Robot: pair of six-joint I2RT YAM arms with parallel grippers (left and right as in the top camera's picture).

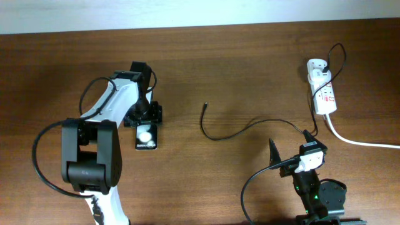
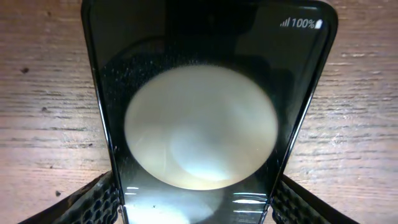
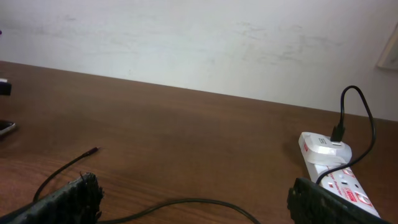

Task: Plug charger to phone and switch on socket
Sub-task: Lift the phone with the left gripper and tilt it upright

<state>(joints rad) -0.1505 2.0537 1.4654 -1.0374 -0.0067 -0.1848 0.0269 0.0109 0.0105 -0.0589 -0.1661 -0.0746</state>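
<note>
The phone point(image 1: 146, 137) lies flat on the table, black, with a white round patch and small lettering at its near end. It fills the left wrist view point(image 2: 205, 74), its screen showing 100%. My left gripper point(image 1: 144, 117) sits over its far end, fingers point(image 2: 196, 208) pressed against both side edges. The charger's black cable point(image 1: 215, 137) snakes across the table, its plug tip point(image 1: 204, 106) lying free to the right of the phone; the tip also shows in the right wrist view point(image 3: 94, 150). The socket point(image 1: 324, 94) lies at the far right with the white adapter point(image 3: 323, 144) plugged in. My right gripper point(image 1: 290, 147) is open and empty above the cable point(image 3: 186, 201).
The socket's thick white cord point(image 1: 356, 140) runs off the right edge. A white wall point(image 3: 199, 43) stands behind the table's far edge. Bare brown wood lies between the phone and the plug tip.
</note>
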